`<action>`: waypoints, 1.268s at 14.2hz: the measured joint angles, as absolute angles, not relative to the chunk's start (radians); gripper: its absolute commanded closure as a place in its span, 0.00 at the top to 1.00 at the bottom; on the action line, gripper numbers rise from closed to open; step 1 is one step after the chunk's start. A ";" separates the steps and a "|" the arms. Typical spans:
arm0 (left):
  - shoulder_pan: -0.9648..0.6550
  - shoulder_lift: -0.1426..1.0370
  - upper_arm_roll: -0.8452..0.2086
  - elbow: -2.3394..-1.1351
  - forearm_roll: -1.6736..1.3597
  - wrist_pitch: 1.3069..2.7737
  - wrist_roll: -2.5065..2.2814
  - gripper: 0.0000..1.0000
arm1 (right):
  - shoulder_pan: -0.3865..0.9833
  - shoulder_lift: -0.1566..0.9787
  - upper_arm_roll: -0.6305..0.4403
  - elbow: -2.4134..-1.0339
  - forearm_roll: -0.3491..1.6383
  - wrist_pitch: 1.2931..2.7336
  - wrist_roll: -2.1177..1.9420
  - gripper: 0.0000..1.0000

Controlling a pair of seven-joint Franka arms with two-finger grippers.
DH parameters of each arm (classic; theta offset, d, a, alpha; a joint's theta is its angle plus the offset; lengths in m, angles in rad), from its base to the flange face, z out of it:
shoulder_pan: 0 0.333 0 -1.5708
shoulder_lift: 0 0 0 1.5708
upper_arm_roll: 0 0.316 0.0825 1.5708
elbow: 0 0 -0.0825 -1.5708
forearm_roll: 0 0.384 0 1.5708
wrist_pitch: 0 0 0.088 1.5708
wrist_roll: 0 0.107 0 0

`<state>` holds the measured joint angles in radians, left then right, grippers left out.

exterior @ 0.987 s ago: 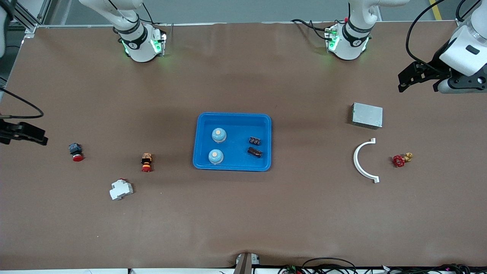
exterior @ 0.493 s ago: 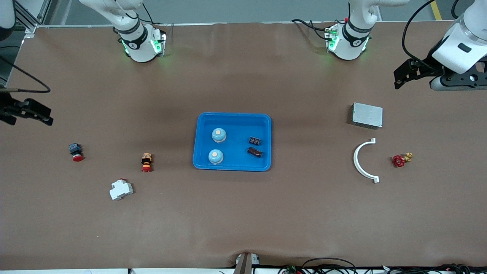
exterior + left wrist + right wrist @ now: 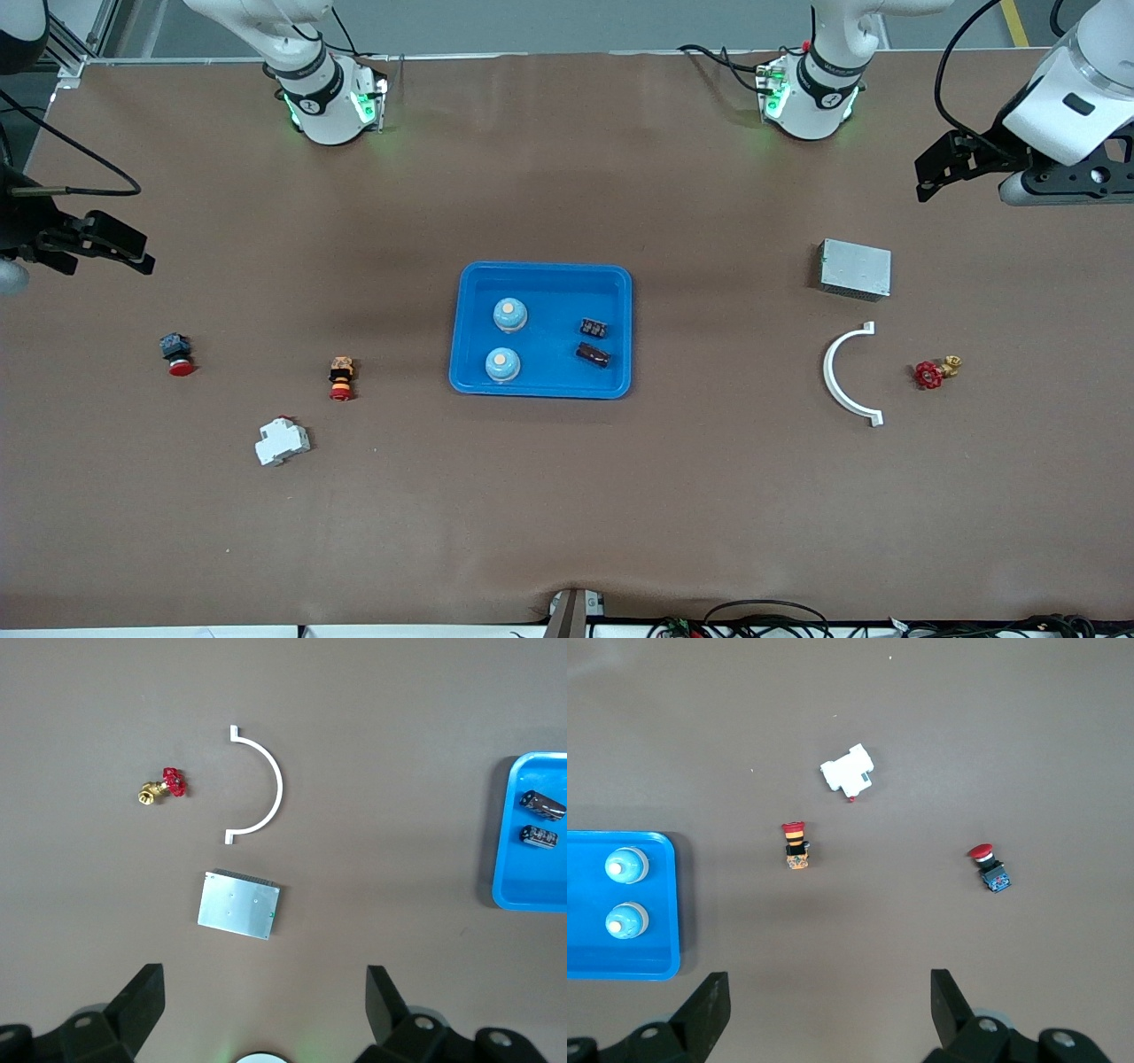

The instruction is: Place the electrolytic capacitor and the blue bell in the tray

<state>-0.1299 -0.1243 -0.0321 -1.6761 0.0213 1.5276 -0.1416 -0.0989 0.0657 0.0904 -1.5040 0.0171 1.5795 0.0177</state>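
Note:
The bright blue tray (image 3: 542, 276) lies at the table's middle. In it stand two blue bells (image 3: 509, 314) (image 3: 502, 364), with two dark electrolytic capacitors (image 3: 594, 329) (image 3: 594, 355) beside them toward the left arm's end. My left gripper (image 3: 924, 182) is open and empty, up in the air over the table's left-arm end; in its wrist view (image 3: 266, 992) the tray's edge (image 3: 505, 895) and both capacitors (image 3: 542, 804) show. My right gripper (image 3: 147, 252) is open and empty over the right-arm end; in its wrist view (image 3: 830, 997) the tray (image 3: 664, 970) and bells (image 3: 626, 866) show.
A grey metal box (image 3: 855, 268), a white curved piece (image 3: 833, 372) and a red-handled brass valve (image 3: 930, 373) lie toward the left arm's end. A red push button (image 3: 177, 354), an orange-red button (image 3: 341, 378) and a white breaker (image 3: 282, 441) lie toward the right arm's end.
Both open grippers have moved, the left one barely, the right one farther and a little inward. Nothing in the tray or on the table has moved.

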 measured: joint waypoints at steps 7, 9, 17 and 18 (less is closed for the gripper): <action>-0.128 -0.126 -0.033 -1.654 0.021 1.526 -0.142 1.00 | -0.105 0.053 0.085 -1.506 0.015 1.580 0.018 1.00; -0.127 -0.125 -0.033 -1.649 0.021 1.526 -0.142 1.00 | -0.107 0.053 0.084 -1.507 0.004 1.579 0.018 1.00; -0.123 -0.125 -0.029 -1.639 0.021 1.526 -0.142 1.00 | -0.108 0.038 0.083 -1.512 -0.002 1.578 0.018 1.00; -0.123 -0.125 -0.029 -1.637 0.021 1.526 -0.142 1.00 | -0.108 0.038 0.083 -1.512 -0.002 1.578 0.018 1.00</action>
<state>-0.1234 -0.1254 -0.0295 -1.6373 0.0214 1.5262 -0.1417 -0.1076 0.0377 0.0833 -1.5120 -0.0023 1.5781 0.0175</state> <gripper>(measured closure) 0.000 0.000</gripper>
